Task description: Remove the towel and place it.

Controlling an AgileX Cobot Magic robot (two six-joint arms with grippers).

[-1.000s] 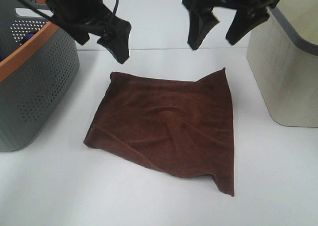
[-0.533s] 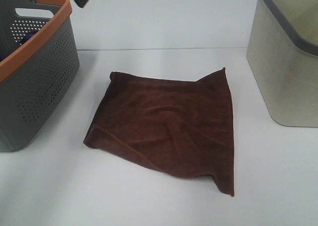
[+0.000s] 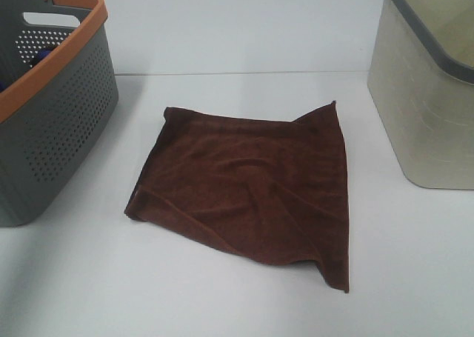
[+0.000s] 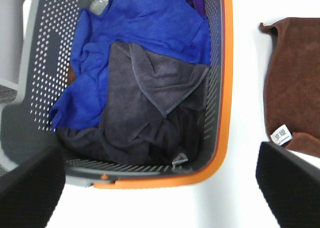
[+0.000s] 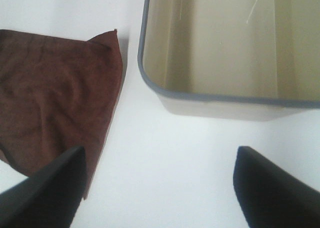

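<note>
The dark reddish-brown towel (image 3: pixel 252 189) lies spread and slightly rumpled on the white table, between two baskets. It also shows in the left wrist view (image 4: pixel 297 82), with a white label at its edge, and in the right wrist view (image 5: pixel 50 102). Neither gripper shows in the exterior view. My left gripper (image 4: pixel 157 158) is open and empty, high above the grey basket. My right gripper (image 5: pixel 160 160) is open and empty, high above the table between the towel and the beige basket.
A grey perforated basket with an orange rim (image 3: pixel 67 44) stands at the left and holds blue and dark grey cloths (image 4: pixel 145 87). A beige basket with a grey rim (image 3: pixel 415 26) stands at the right, with nothing in it (image 5: pixel 150 82).
Both arms have risen out of the exterior view. One second ago both open grippers hung above the towel's far edge. The towel has not moved.
</note>
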